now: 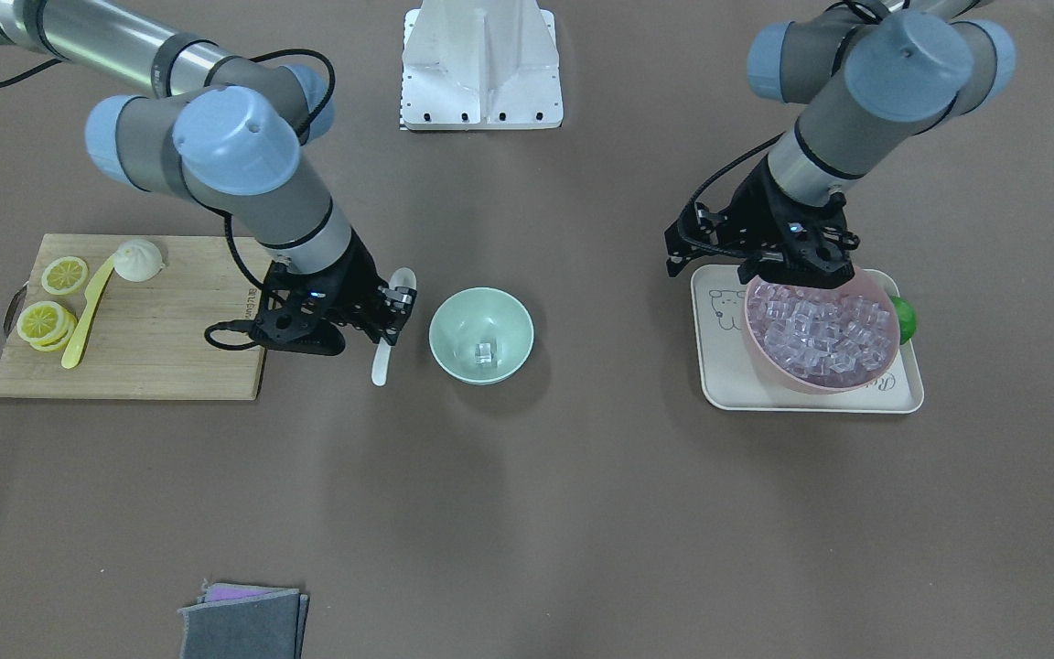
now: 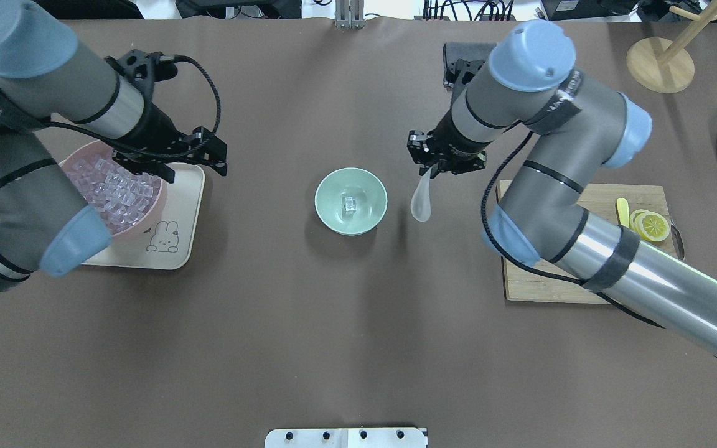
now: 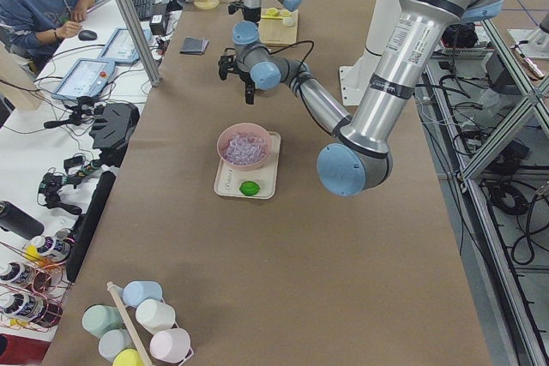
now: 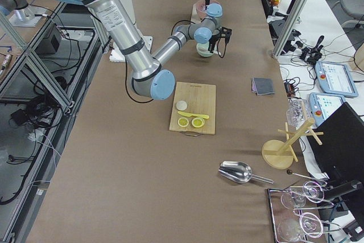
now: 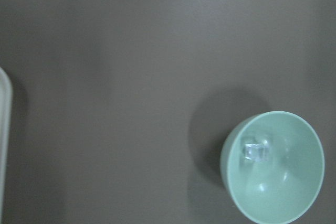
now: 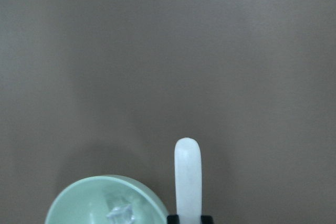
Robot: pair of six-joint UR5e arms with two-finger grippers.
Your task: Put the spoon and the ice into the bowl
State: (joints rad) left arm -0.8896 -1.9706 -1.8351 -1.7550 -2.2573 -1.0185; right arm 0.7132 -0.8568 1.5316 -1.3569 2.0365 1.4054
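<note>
My right gripper [image 1: 396, 307] is shut on the middle of the white spoon [image 1: 382, 361], held just beside the mint-green bowl [image 1: 513, 320]. The overhead view shows the spoon's scoop [image 2: 421, 204] pointing toward the robot, right of the bowl [image 2: 333, 193]. The right wrist view shows the spoon's handle [image 6: 187, 177] next to the bowl's rim [image 6: 79, 205]. One clear ice cube [image 1: 485, 351] lies inside the bowl; it also shows in the left wrist view [image 5: 255, 151]. My left gripper [image 1: 797, 275] hovers beside a pink bowl [image 1: 765, 361] heaped with ice cubes [image 1: 820, 334]. It looks open and empty.
The pink bowl stands on a cream tray [image 1: 719, 366] with a green lime [image 1: 904, 318] beside it. A wooden cutting board [image 1: 170, 339] holds a yellow knife [image 1: 88, 316], lemon slices [image 1: 63, 275] and a white bun [image 1: 139, 260]. A grey cloth [image 1: 243, 622] lies at the table's operator-side edge.
</note>
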